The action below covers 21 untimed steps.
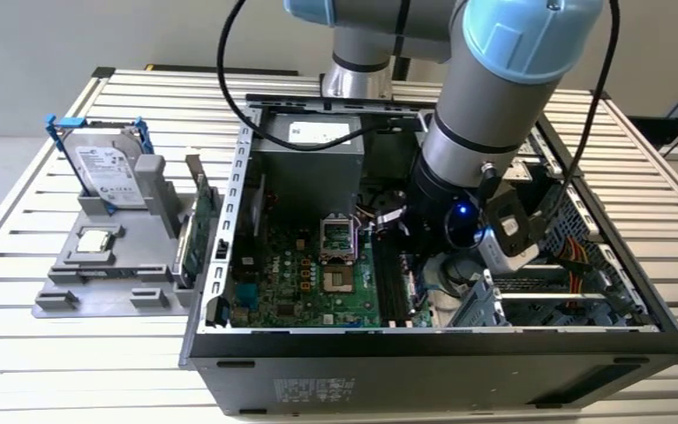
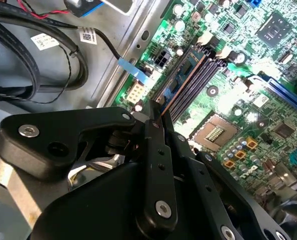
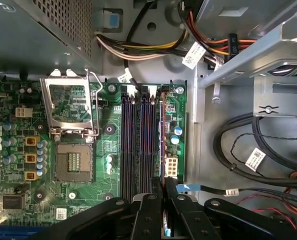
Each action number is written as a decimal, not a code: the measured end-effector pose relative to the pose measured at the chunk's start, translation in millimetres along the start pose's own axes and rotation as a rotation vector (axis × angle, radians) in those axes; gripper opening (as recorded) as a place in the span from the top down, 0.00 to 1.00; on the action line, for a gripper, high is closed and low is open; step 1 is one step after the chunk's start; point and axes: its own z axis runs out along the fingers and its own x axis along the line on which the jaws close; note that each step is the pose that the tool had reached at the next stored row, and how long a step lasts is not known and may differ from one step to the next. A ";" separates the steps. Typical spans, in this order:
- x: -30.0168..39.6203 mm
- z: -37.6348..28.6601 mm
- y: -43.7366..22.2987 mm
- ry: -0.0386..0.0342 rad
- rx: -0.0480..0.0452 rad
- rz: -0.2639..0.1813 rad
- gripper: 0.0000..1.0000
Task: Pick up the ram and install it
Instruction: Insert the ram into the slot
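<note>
Closest to your wrist cameras sits the gripper, its black fingers drawn together on the ram, a thin bluish stick standing on edge. You see it pinched at one end in the second wrist view, while the rest of it runs away from the fingers along the memory slots. In the first wrist view the ram stands in line with the slot nearest the edge of the motherboard, beside the dark empty slots. Whether it is fully seated you cannot tell.

Just past the slots, you find the open processor socket with its metal frame lifted above it, and a small white power connector on the other side of the ram. Farther on, a bundle of coloured cables crosses to the grey power supply.

In the exterior view, your arm reaches down into the open computer case, which lies on its side on a slatted metal table. The gripper is low over the green motherboard.

Farthest out, toward the exterior view's left, a grey holder stands well apart from the gripper. It carries a silver hard drive in a blue frame, a small square chip, and a green card standing on edge next to the case wall.
</note>
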 end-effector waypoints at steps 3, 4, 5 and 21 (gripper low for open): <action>0.0 4.6 -0.1 0.0001 -0.0001 -0.003 1.00; 0.0 6.2 -0.2 0.0001 0.0000 -0.005 1.00; 0.0 7.6 -0.2 0.0003 0.0000 -0.008 1.00; 0.5 18.8 -0.7 0.0014 0.0005 -0.039 1.00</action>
